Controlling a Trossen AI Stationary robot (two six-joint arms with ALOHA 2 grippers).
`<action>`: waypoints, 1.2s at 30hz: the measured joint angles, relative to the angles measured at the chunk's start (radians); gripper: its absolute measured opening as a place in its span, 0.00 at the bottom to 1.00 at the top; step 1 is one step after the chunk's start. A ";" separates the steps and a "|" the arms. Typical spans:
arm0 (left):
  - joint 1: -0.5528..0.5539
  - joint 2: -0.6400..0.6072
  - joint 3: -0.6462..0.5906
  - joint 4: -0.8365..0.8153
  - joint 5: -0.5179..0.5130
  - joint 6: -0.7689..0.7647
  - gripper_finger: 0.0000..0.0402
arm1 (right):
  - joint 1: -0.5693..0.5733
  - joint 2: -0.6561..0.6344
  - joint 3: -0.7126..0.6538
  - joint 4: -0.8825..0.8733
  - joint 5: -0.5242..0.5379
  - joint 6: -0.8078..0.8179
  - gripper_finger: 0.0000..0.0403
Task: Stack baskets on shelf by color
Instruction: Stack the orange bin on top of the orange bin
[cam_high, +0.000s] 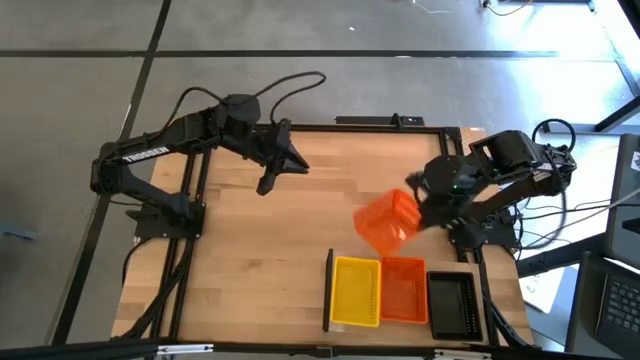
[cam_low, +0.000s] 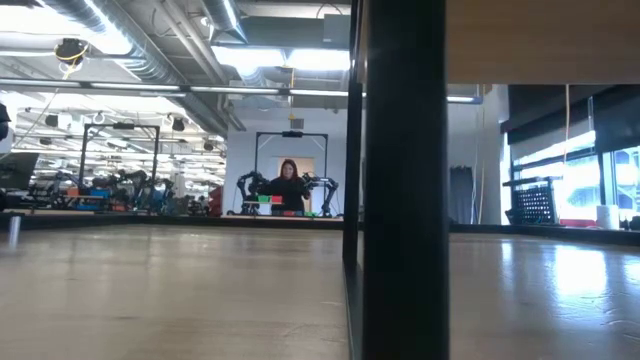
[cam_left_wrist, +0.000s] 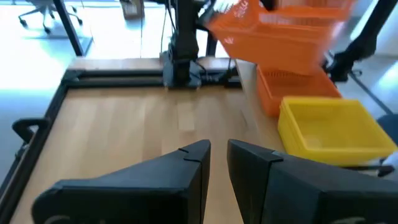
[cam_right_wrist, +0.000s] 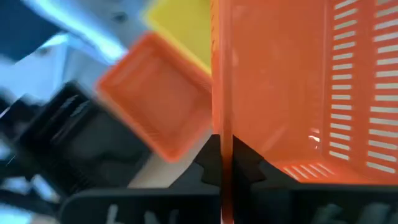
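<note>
We carry an orange basket (cam_high: 388, 222) aloft
Our right claw (cam_right_wrist: 222, 163) pinches its rim above the shelf (cam_high: 329, 290); our left claw (cam_high: 272, 170) hangs nearly clenched, empty.

A dark upright (cam_low: 405, 180) stands close to the lens, right of centre, running from top to bottom and hiding what lies behind it. A pale wooden edge (cam_low: 540, 40) crosses the upper right corner. The tabletop (cam_low: 170, 290) stretches away level, bare and glossy, catching light. Beyond it, a person (cam_low: 289, 187) in dark clothes sits at a far bench between two dark robot arms (cam_low: 250, 187). Ducts and strip lights (cam_low: 275, 58) line the ceiling; bright windows (cam_low: 585, 180) show at right.
</note>
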 joint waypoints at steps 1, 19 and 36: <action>0.000 0.000 0.000 0.014 0.000 -0.009 0.12 | 0.008 0.000 0.000 0.000 -0.041 -0.050 0.00; 0.000 0.001 0.000 0.053 -0.014 -0.078 0.12 | 0.188 0.001 -0.020 0.015 0.002 -0.506 0.00; -0.001 0.001 -0.001 0.053 -0.014 -0.077 0.12 | 0.254 0.111 -0.027 0.001 -0.058 -0.505 0.00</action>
